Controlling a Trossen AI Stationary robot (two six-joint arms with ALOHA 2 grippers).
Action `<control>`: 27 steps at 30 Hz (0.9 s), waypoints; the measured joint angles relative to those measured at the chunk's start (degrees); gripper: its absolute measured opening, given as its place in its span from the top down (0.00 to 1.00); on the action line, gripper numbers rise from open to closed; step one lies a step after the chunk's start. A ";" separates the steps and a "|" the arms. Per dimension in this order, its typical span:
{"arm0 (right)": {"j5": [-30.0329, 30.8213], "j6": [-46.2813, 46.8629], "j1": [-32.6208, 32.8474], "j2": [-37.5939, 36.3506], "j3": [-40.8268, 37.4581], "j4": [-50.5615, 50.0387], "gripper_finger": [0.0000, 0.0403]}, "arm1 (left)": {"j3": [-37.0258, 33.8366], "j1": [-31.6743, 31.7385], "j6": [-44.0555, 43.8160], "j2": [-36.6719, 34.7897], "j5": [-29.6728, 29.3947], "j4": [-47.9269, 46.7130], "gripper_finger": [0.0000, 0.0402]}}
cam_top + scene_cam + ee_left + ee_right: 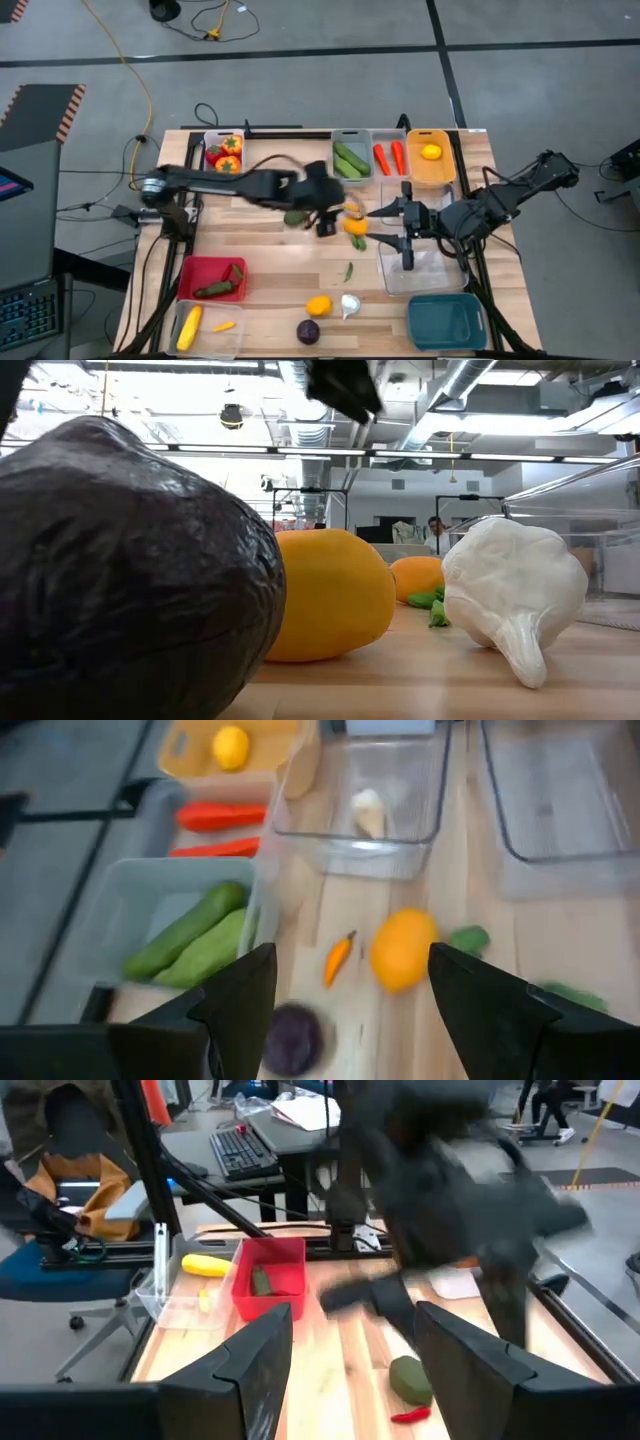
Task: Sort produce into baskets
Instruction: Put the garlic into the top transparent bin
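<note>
On grey basket (352, 160) — two cucumbers (349, 158), beside it two carrots (390, 157), left pincer (329, 217) open, right pincer (385, 225) open.

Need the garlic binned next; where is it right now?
In the high view, the white garlic lies loose near the table's front edge, between the orange fruit and the teal basket.

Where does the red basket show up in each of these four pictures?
High view: red basket, near the table's front-left corner.
Low view: not in it.
Left wrist view: not in it.
Right wrist view: red basket, farther along the table, past the dark fingers.
Shared landmark: the yellow corn right beside it.
</note>
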 joint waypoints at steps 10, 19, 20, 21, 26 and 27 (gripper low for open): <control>-4.80 -0.02 -0.16 0.35 -0.01 0.29 0.40 | -23.57 -10.47 -13.58 -23.09 -2.96 2.92 0.38; -5.01 0.00 -0.16 0.35 -0.01 0.25 0.26 | -39.46 -15.51 -23.79 -35.23 -3.09 7.14 0.38; -5.01 0.00 -0.16 0.35 -0.01 0.24 0.24 | -40.67 -15.90 -24.67 -35.98 -3.05 7.27 0.38; -5.02 -0.02 -0.16 0.35 -0.01 0.24 0.22 | -41.63 -16.30 -25.37 -36.41 -3.05 7.49 0.38; -5.00 0.00 -0.16 0.86 -0.01 0.20 0.09 | -44.13 -17.97 -27.52 -37.56 -3.08 8.50 0.38; -5.00 0.07 -0.16 1.15 -0.01 0.17 0.07 | -44.35 -18.33 -27.88 -37.49 -3.03 8.49 0.38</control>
